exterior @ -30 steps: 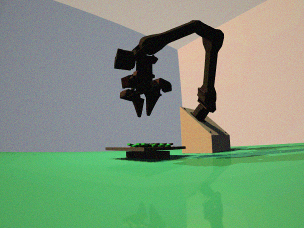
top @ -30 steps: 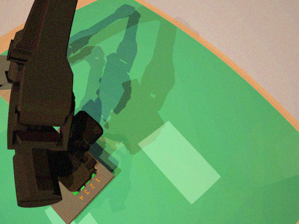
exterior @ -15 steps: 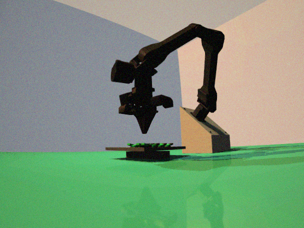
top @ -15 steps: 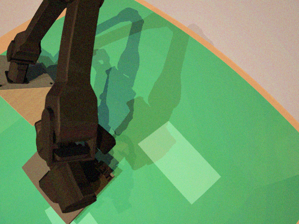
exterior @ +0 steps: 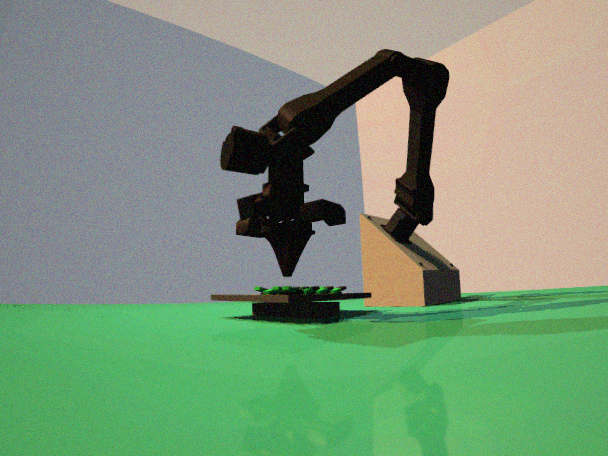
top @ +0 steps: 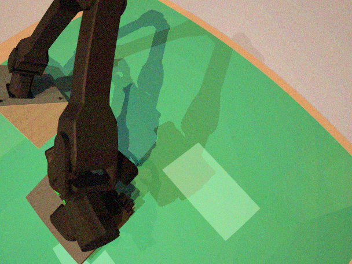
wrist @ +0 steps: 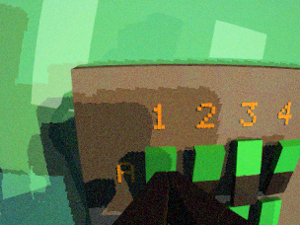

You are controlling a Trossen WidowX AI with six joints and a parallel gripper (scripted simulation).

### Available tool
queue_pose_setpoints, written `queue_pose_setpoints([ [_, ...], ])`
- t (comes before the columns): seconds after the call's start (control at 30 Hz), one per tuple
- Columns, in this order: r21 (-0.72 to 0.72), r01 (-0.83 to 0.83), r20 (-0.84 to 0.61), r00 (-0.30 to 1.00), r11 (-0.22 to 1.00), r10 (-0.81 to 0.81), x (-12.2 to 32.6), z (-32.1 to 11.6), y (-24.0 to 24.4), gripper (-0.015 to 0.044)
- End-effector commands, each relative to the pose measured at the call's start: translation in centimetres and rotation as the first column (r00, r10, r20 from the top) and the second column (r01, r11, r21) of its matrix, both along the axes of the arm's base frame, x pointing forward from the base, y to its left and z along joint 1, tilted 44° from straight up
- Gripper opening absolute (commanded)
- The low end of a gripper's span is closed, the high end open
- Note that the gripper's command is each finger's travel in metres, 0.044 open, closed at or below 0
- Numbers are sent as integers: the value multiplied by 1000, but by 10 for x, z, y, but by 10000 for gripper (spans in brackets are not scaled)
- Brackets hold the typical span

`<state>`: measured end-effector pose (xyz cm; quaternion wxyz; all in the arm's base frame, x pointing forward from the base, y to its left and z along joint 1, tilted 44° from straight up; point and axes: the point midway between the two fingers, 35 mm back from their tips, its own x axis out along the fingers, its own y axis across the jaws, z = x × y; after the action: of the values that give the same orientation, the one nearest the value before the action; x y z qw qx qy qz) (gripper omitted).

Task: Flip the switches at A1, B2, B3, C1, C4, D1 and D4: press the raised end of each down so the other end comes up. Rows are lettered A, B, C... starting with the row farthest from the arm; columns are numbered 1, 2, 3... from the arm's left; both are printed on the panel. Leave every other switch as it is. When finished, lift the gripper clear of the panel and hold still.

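The brown switch panel [top: 43, 200] [exterior: 235, 298] [wrist: 247, 84] stands low on the floor; the arm hides most of it in the top view. My gripper [exterior: 287, 275] [wrist: 166, 182] is shut and empty, pointing down a little above the switches. In the wrist view its tips overlap the near part of switch A1 [wrist: 161, 159], whose green far half shows. Switch A2 [wrist: 208, 162], switch A3 [wrist: 249, 158] and switch A4 [wrist: 288, 155] show beside it. Parts of B3 [wrist: 239, 212] and B4 [wrist: 269, 211] show below; the other switches are hidden. I cannot tell the tilts surely.
The wooden base block [top: 37, 124] [exterior: 392, 275] carries the arm. Orange column numbers and the letter A [wrist: 125, 173] are printed on the panel. The arm's shadow falls over the panel's left part in the wrist view. Pale light patches [top: 226, 202] lie on the green floor.
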<state>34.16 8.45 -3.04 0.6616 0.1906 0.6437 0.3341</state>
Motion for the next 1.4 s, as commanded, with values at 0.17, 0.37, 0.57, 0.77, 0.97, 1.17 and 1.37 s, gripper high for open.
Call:
queue_pose_setpoints([
  [0.17, 4, -1, -10, 1000, 1000, 1, -3, -9, 10, 0],
  [0.37, 4, -1, -10, 1000, 1000, 1, -3, -9, 10, 0],
  [0.57, 4, -1, -10, 1000, 1000, 1, -3, -9, 10, 0],
  [0.77, 4, -1, -10, 1000, 1000, 1, -3, -9, 10, 0],
  [0.97, 4, -1, -10, 1000, 1000, 1, -3, -9, 10, 0],
  [1.17, 4, -1, -10, 1000, 1000, 1, -3, -10, 10, 0],
  [1.37, 4, -1, -10, 1000, 1000, 1, -3, -10, 11, 0],
])
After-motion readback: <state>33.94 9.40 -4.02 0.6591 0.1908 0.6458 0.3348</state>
